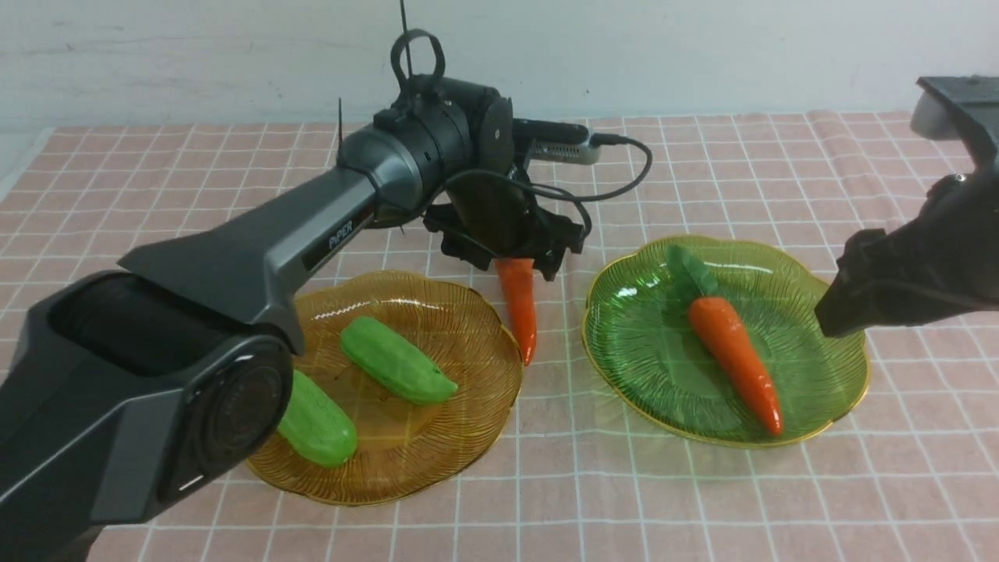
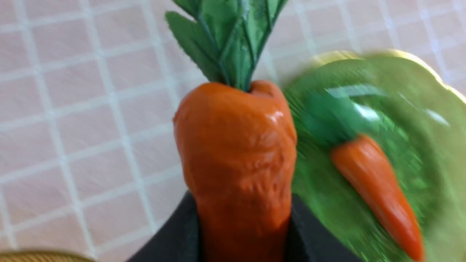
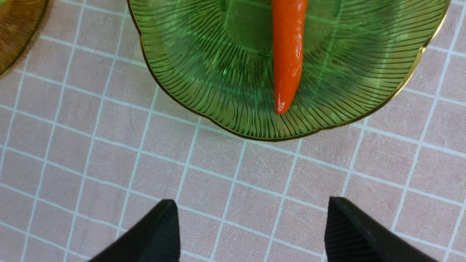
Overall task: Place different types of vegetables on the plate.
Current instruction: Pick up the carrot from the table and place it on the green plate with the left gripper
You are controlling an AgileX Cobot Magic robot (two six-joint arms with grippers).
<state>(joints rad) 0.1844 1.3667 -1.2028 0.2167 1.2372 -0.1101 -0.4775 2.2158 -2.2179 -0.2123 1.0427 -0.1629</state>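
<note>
The left pincer (image 2: 244, 218) has its fingers against both sides of a carrot (image 2: 236, 145), gripping it by the thick orange body just below the leaves (image 2: 233, 40). In the front view that carrot's tip points down toward the table, with its long axis nearly upright and its leafy end hidden by the arm. It lies between the amber plate (image 1: 468, 460) and the green plate (image 1: 624, 394), apart from the latter.

The relation that matters is sideways: the green plate lies to the right of the held carrot, and the other carrot (image 1: 734, 363) already rests in it, slanting with its tip toward the robot. The two gourds, one (image 1: 398, 359) nearer the middle and one (image 1: 316, 421) partly behind the arm, sit on the amber plate.

If the green plate is the goal, the carrot probably needs to travel rightward over its rim, landing beside its twin. The right pincer (image 3: 253, 233), open and with nothing between its fingers, is nearer that plate, but the left one has the carrot.
</note>
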